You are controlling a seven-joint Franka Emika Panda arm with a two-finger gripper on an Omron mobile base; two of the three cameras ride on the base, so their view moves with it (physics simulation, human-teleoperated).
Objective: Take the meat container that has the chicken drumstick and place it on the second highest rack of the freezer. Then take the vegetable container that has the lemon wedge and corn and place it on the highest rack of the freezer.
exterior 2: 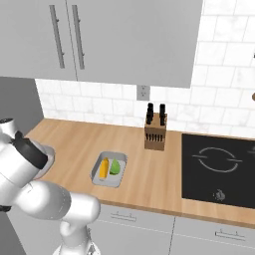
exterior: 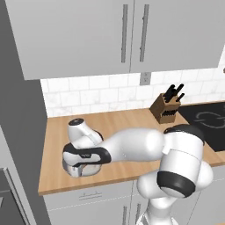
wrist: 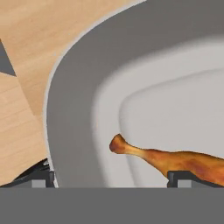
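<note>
Gripper [wrist: 111,181] low over the tub [wrist: 74,113], jaws spread wide, holding nothing.

In my hand view I see one fingertip outside the tub's thick rim and the other over its basin beside the drumstick [wrist: 175,159], whose bone end points left. The tub sits on the counter [exterior: 127,121] at its left end, under the hand. To its right lies the tray [exterior 2: 108,170] with corn [exterior 2: 103,168] and lemon wedge [exterior 2: 115,167]; farther right stands the knife block [exterior 2: 155,130].
</note>
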